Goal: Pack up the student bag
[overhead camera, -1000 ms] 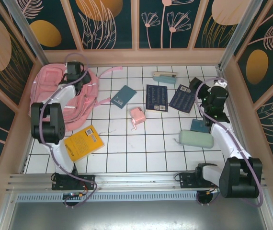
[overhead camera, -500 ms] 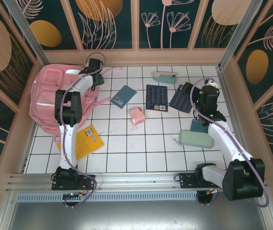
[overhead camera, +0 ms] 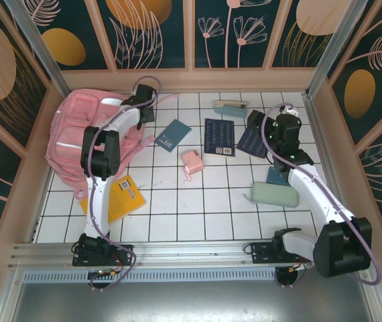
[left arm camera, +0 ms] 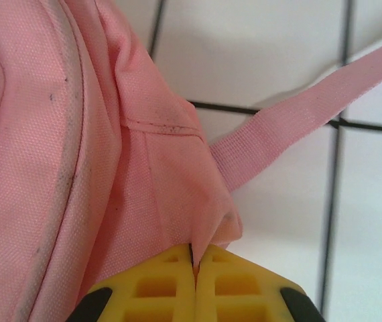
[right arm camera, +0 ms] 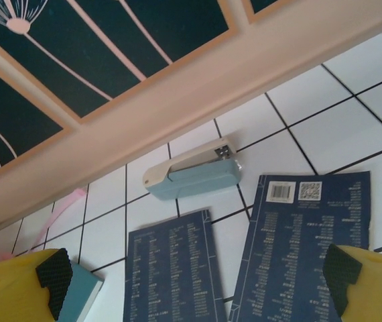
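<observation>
**Item 1: left gripper** (left arm camera: pixel 194 268). Its yellow fingers (left arm camera: pixel 154 288) are pressing fully together, pinching a small fold of pink fabric between their tips. In the top view the left gripper (overhead camera: pixel 141 111) is reaching to the far edge of the bag.

**Item 2: student bag** (overhead camera: pixel 84 134). Pink fabric backpack, lying on the white tiled floor (overhead camera: pixel 177 215) against the far left corner. It is spreading away from the closed fingertips, with its seamed side panel (left arm camera: pixel 57 147) directly ahead of them. A pink strap (left arm camera: pixel 311 114) is running off across the tiles just beyond the pinch point.

**Item 3: right gripper** (right arm camera: pixel 194 292). Jaws are standing wide apart, holding nothing and hovering above the floor; it also shows in the top view (overhead camera: pixel 261 124).

**Item 4: stapler** (right arm camera: pixel 194 171). Pale blue and cream, lying ahead of the open jaws, near the foot of the wall.

**Item 5: two dark blue booklets** (right arm camera: pixel 171 268) (right arm camera: pixel 305 235). Lying flat side by side, between and just ahead of the open fingers.

**Item 6: teal notebook** (overhead camera: pixel 173 135). Lying between the two grippers, nearer the bag.

**Item 7: small pink box** (overhead camera: pixel 192 163), **yellow book** (overhead camera: pixel 120 199), **pale green case** (overhead camera: pixel 275 194). All are lying apart from both grippers, toward the arm bases.
</observation>
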{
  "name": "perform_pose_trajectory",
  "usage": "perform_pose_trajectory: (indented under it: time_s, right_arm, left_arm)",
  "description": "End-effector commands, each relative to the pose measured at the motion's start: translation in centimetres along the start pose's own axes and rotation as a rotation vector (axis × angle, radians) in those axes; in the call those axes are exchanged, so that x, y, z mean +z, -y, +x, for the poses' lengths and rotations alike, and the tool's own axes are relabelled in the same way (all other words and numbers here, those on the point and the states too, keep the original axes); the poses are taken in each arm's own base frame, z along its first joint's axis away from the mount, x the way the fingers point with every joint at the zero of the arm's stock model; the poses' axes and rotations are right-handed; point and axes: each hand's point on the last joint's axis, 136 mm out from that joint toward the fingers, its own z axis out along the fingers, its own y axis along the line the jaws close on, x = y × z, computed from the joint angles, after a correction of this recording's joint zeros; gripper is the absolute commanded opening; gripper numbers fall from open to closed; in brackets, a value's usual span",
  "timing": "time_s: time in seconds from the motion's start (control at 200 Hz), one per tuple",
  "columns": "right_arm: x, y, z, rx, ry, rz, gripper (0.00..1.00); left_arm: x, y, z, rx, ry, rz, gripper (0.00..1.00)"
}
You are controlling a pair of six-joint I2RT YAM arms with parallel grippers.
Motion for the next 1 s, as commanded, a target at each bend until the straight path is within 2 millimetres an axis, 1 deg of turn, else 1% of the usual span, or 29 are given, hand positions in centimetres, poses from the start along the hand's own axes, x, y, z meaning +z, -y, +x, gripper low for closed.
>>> perform_pose_trajectory:
  time_s: [0.0,0.075,0.2,0.31,0.37,0.435,0.58,0.6,0.63,0.675,0.74,0.77,0.796,0.861,0.901,0.966,0.996]
  right_arm:
    - [0.4,-1.4,-0.7,0.012,0.013,-0.025,0.99]
    - [0.8,-2.0,-0.4,0.013,0.002,-0.046,0.99]
    - [1.8,-3.0,0.5,0.043,-0.044,-0.092,0.99]
    - [2.7,-3.3,1.0,0.079,-0.068,-0.098,0.99]
    - [3.2,-3.5,1.1,0.079,-0.080,-0.101,0.99]
    - [3.7,-3.8,1.5,0.072,-0.093,-0.100,0.99]
    - [4.4,-4.4,2.0,0.056,-0.111,-0.104,0.99]
    - [4.4,-4.8,2.2,0.055,-0.127,-0.124,0.99]
    - [4.6,-5.0,2.4,0.054,-0.133,-0.128,0.99]
    - [4.9,-5.2,2.8,0.051,-0.148,-0.133,0.99]
    - [5.2,-5.6,3.3,0.045,-0.169,-0.140,0.99]
    - [5.4,-5.9,3.7,0.040,-0.180,-0.143,0.99]
    - [5.6,-6.2,4.0,0.034,-0.189,-0.149,0.99]
    - [5.9,-7.2,4.8,0.023,-0.218,-0.173,0.99]
    - [6.2,-7.9,5.4,0.017,-0.235,-0.188,0.99]
    - [6.3,-9.4,6.3,0.001,-0.262,-0.227,0.99]
    - [6.5,-10.0,6.9,-0.009,-0.275,-0.240,0.99]
  left_arm:
    - [-4.2,5.1,-0.2,0.071,0.038,0.155,0.00]
    - [-5.9,7.0,-0.2,0.107,0.066,0.205,0.00]
    - [-9.1,9.6,-0.5,0.154,0.118,0.268,0.00]
    - [-11.2,11.6,0.1,0.209,0.141,0.324,0.00]
    - [-12.1,12.6,0.8,0.232,0.143,0.358,0.00]
    - [-12.6,13.9,2.2,0.262,0.128,0.406,0.00]
    - [-12.9,15.9,5.4,0.330,0.090,0.465,0.00]
    - [-12.9,16.0,5.8,0.337,0.083,0.468,0.00]
    - [-12.9,16.2,6.3,0.344,0.074,0.471,0.00]
    - [-12.9,15.8,6.5,0.332,0.071,0.459,0.00]
    - [-13.5,14.9,6.0,0.303,0.104,0.425,0.00]
    - [-13.8,14.4,5.6,0.290,0.119,0.408,0.11]
    - [-14.1,13.9,5.3,0.280,0.128,0.395,0.18]
    - [-15.2,13.1,4.7,0.257,0.147,0.375,0.30]
    - [-15.9,12.6,4.4,0.233,0.153,0.365,0.37]
    - [-17.0,11.6,4.3,0.197,0.165,0.357,0.39]
    - [-17.5,11.0,4.3,0.175,0.173,0.348,0.44]
